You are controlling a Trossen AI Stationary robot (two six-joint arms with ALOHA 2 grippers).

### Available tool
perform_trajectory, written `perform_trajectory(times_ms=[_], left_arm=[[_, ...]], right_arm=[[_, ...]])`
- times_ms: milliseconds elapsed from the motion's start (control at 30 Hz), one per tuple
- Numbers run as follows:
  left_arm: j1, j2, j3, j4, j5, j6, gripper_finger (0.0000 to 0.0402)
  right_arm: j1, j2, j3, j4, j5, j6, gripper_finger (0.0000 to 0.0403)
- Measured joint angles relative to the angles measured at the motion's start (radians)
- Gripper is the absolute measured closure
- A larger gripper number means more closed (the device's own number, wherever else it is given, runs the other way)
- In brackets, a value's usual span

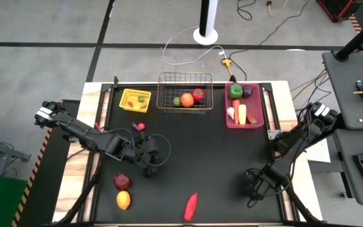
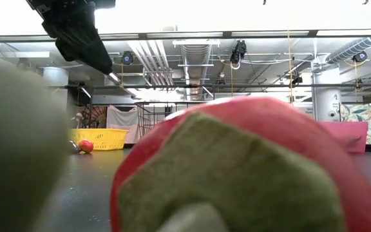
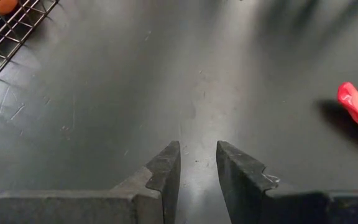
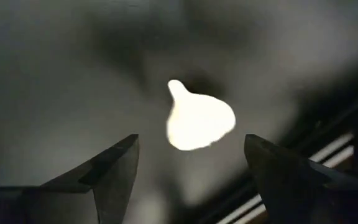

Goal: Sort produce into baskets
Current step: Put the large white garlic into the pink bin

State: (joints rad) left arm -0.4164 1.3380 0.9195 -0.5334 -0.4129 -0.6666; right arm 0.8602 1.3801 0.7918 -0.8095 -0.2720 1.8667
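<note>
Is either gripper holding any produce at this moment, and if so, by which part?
Nothing is held. The left gripper stands slightly apart over bare table; the right gripper is open and empty.

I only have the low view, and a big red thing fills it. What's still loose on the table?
Observer: From above, a red pepper, a yellow fruit and a dark red fruit lie at the near edge.
Operator: Is either gripper holding anything?
Observer: No. The left gripper has a narrow empty gap over bare mat; the right gripper is open and empty.
Operator: Which basket is fullest?
Observer: The pink bin, with about six pieces.
</note>
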Motion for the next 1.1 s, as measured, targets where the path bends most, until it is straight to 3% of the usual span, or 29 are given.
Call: perform_trajectory(times_ms=[300,667,800,967,1100], left_arm=[[0.000,0.000,0.000,0.009,0.000,0.000,0.0314],[-0.002,-0.001,0.000,0.022,-0.034,0.052,0.0314],[-0.005,-0.001,0.000,0.025,-0.034,0.082,0.0314],[-0.021,-0.001,-0.010,0.026,-0.034,0.108,0.0314],[-0.024,-0.001,-0.018,0.024,-0.034,0.108,0.0314]], right_arm=[[0.001,0.069,-0.004,0.016,0.029,-0.034,0.0156],[0.001,0.069,-0.004,0.016,0.029,-0.053,0.0262],[-0.009,0.046,0.002,0.020,0.049,-0.068,0.0281],[-0.068,0.017,0.022,0.111,0.218,-0.175,0.0277],[-0.169,0.009,0.041,0.214,0.395,-0.383,0.0278]])
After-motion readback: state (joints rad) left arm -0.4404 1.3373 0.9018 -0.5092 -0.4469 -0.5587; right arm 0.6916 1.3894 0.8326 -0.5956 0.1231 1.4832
